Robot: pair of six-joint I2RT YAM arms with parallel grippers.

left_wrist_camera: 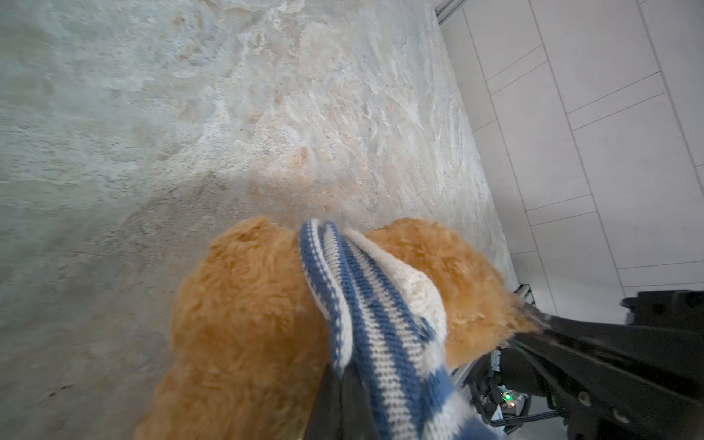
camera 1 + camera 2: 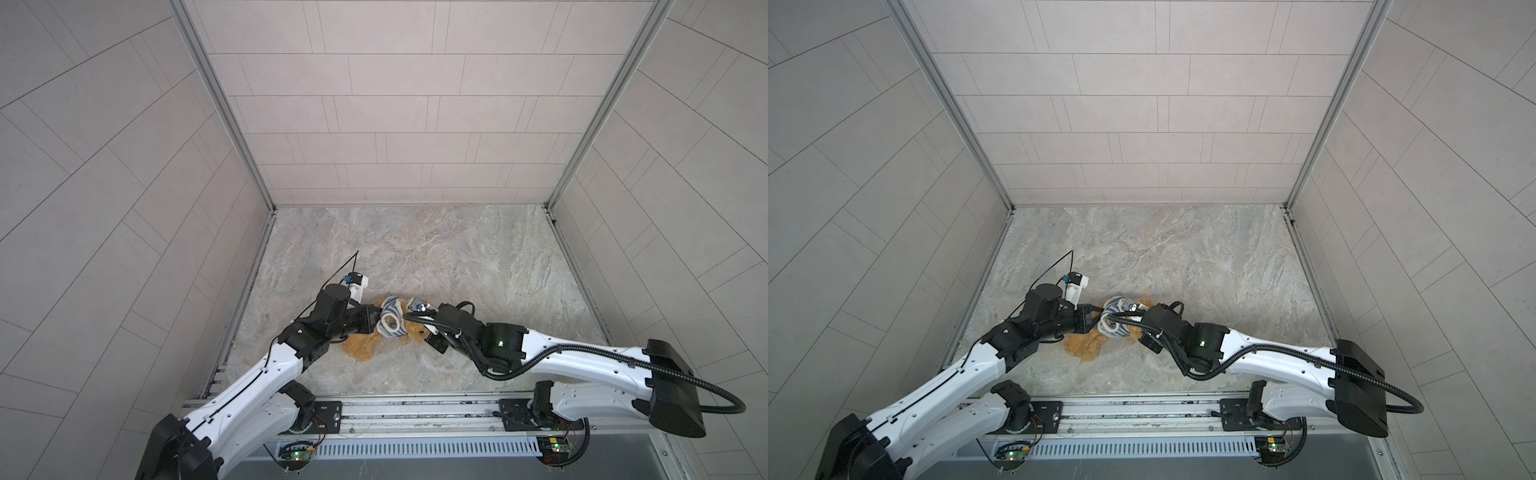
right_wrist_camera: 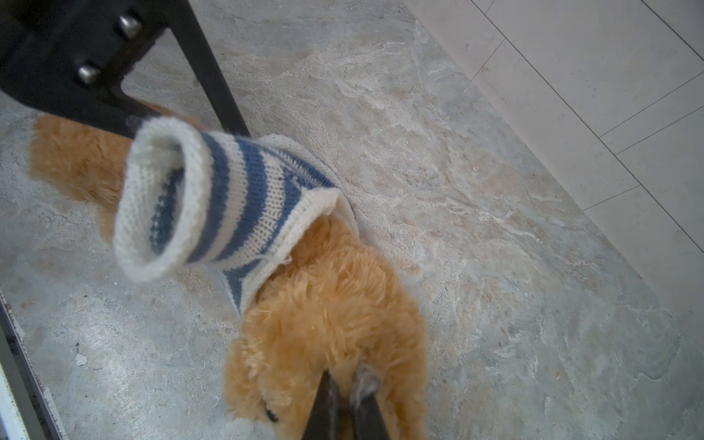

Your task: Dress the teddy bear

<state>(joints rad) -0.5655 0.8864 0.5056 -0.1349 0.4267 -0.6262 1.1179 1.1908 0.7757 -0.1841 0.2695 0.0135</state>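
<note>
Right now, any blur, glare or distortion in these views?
Both top views: even light, no glare, wall lines straight. Left wrist view: striped shirt sharp, table soft. Right wrist view: teddy bear fur blurred.

Far table [image 2: 415, 249] half open; near centre blocked by teddy bear [image 2: 362, 347], striped shirt [image 2: 390, 321], left arm [image 2: 328, 318], right arm [image 2: 498, 343].
</note>
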